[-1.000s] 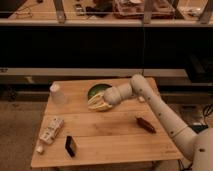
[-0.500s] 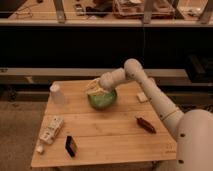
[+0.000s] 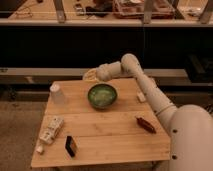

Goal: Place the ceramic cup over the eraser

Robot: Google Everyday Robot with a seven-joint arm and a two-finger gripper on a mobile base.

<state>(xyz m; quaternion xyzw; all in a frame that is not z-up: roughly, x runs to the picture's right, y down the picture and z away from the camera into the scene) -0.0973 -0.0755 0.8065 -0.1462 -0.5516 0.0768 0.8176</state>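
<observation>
Since a second ago your gripper (image 3: 91, 75) has pulled back off the bowl (image 3: 102, 96). It was sitting low over the bowl's middle, then slid toward the rim half a second back. Now it hangs by the far edge of the table (image 3: 115, 132), just behind the bowl's far-left side. You can't tell from this angle whether it's open or closed, and nothing shows in its grip.

Your arm (image 3: 150, 90) climbs from the big white body at lower right, up and left to a bent elbow above the table's back edge. From that elbow the forearm runs left and slightly down, almost level, with the wrist ending at the gripper. So the whole thing makes a sort of upside-down V, with its long side over the right half of the table.

The cup (image 3: 57, 93) stands near the far-left corner, narrow end up, left of the bowl and apart from it. It's also well apart from the gripper. Your eraser (image 3: 71, 146) lies near the front edge, left of centre, a good way in front of the cup.

Other stuff on there:
- a brown bar (image 3: 146, 124) on the right side, lying at an angle
- a beige block (image 3: 141, 96) near the right edge, partly under the arm
- a white packet (image 3: 51, 129) on the left, between cup and eraser
</observation>
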